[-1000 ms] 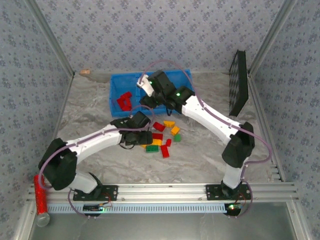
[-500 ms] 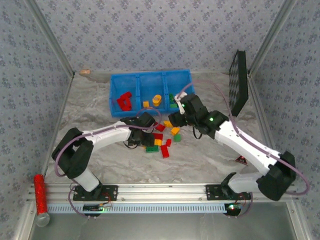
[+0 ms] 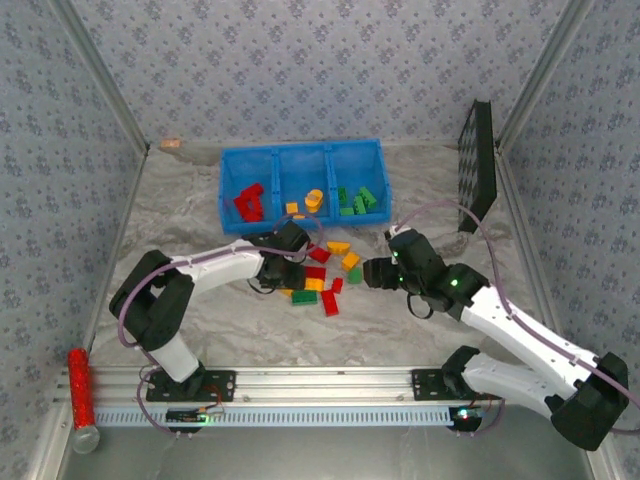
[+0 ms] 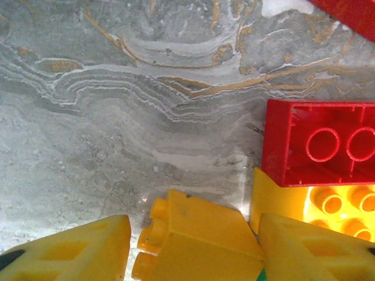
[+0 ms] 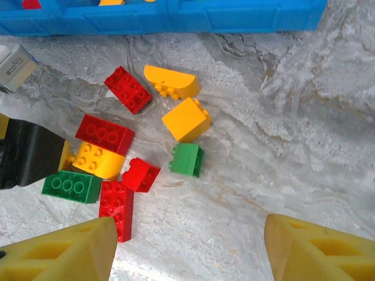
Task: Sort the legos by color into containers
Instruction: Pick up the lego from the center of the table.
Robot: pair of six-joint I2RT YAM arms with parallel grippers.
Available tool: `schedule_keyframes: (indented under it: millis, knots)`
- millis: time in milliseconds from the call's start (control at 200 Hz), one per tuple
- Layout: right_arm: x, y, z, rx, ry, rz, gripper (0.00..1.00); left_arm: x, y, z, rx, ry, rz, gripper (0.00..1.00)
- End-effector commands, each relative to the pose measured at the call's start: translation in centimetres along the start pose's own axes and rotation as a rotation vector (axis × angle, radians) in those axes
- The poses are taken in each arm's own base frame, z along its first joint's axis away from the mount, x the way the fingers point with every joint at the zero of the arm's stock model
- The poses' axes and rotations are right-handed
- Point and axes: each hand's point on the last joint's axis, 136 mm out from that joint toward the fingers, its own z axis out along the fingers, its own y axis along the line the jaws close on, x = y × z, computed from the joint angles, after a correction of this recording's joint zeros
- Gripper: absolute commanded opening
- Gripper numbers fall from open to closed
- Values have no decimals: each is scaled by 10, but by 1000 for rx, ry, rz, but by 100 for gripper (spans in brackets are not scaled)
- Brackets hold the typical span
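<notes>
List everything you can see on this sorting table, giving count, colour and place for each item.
blue tray: one, three joined bins, far centre
red bricks: a few, left bin
yellow-orange bricks: a few, middle bin
green bricks: a few, right bin
loose bricks: at least nine, red, yellow-orange, green, table before tray
black perforated panel: one, far right
tan block: one, far left
red tube: one, near-left rail
left arm: white-black, jaws flanking a yellow-orange brick
right arm: white-black, jaws open beside loose bricks
</notes>
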Motion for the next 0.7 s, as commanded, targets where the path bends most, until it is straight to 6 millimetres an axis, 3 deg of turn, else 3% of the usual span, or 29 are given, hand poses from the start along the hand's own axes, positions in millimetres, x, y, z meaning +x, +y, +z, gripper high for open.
schedule_keyframes:
  millis: [0,135,175,275,450,695]
  knots:
    - [10,-2,-1,4,22,59,68,10,2,5,9,42,12,58]
    - [15,-4,-1,20,53,71,68,15,2,5,19,63,20,55]
    - [21,-4,2,9,87,106,68,17,3,6,18,72,18,55]
    - [14,-16,14,-24,108,284,66,23,4,8,20,94,9,53]
    - [7,-20,31,-69,121,335,67,28,4,7,33,102,-4,38]
    - [11,-14,55,-96,177,359,67,17,3,-8,46,82,4,37]
